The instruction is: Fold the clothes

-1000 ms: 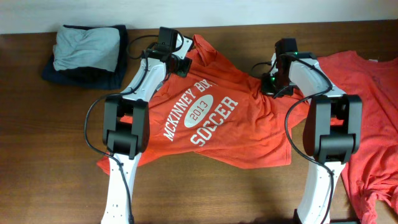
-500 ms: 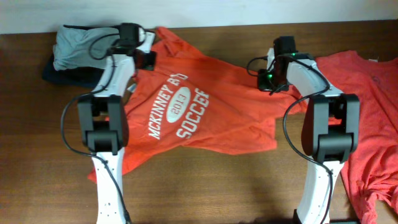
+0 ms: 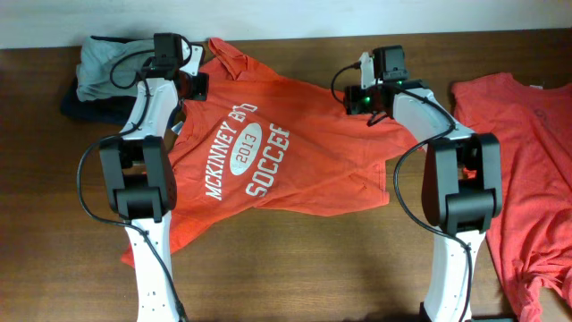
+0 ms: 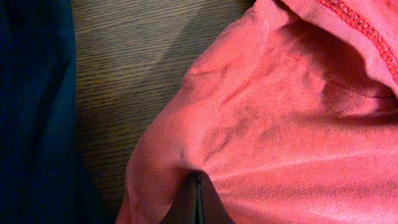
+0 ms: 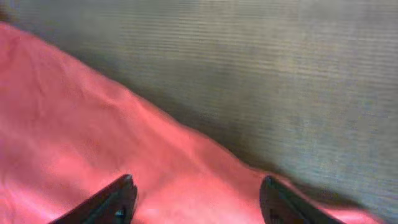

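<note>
- Your orange-red shirt with the white words [image 3: 268, 152] lies words-up in the middle of the table [image 3: 295, 277]. It lies slanted, and its top part is close to the far edge.
- Your left gripper [image 4: 196, 186] is at the top left part of that shirt, near the far left corner. Its fingers are pressed tight together, and a fold of the shirt is pinched between them.
- Your right gripper [image 5: 199, 193] is at the top right part of the same shirt, near the far edge. Its fingers [image 5: 121, 199] are wide apart. The shirt cloth lies under them, and the bare wood shows just past it.
- A second orange-red shirt [image 3: 514, 179] lies along the right edge. It does not touch the first one, and your right arm is between the two.
- A pile of folded clothes [image 3: 116, 72], grey on top of dark blue, sits at the far left corner, just beside your left gripper. A strip of bare wood shows between the dark blue cloth and the shirt.
</note>
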`<state>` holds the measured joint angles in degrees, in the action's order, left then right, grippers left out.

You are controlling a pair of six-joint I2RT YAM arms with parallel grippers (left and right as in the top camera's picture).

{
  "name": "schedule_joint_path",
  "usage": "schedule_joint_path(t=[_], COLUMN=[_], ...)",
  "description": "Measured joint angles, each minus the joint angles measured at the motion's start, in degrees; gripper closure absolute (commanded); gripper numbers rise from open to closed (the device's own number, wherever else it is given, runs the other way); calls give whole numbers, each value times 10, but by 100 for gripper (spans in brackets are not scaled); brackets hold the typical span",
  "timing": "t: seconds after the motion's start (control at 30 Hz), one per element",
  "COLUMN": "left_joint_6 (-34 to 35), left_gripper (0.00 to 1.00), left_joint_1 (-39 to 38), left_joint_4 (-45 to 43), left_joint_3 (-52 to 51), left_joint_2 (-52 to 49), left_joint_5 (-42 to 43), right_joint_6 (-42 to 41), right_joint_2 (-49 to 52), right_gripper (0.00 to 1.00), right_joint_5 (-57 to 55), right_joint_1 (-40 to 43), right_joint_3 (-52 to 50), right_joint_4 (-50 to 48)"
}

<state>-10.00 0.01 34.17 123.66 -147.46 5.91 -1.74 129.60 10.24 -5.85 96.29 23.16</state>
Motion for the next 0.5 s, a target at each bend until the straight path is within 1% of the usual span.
schedule_joint_path(t=[0.07,0.13,0.2,0.33,0.37,0.4,0.43,0.5], left_joint_6=[0,0,7,45,55,66,76,86], left_gripper=[99,99,99,98,98,97,95,94], left_joint_1=[-1,-2,-3,-3,-3,-3,-4,-7], left_joint_4=[1,5,14,50,58,64,71,86], left_joint_3=[1,4,12,38,49,60,78,109], left_joint_2=[0,0,-1,-5,-7,-7,-7,-7], left_joint_5=[-2,-5,-9,-17,-15,-10,1,16], right_joint_6=[12,18,23,27,28,28,24,15], right_joint_2=[0,0,0,-3,-6,-10,-17,-29], right_gripper=[25,23,24,24,27,33,41,56], right_joint_5=[0,0,0,0,0,0,0,0], right_joint_1=[0,1,3,18,24,32,46,69], right_joint_3=[2,16,49,155,182,204,235,266], right_joint_4=[-1,32,89,222,264,301,359,424])
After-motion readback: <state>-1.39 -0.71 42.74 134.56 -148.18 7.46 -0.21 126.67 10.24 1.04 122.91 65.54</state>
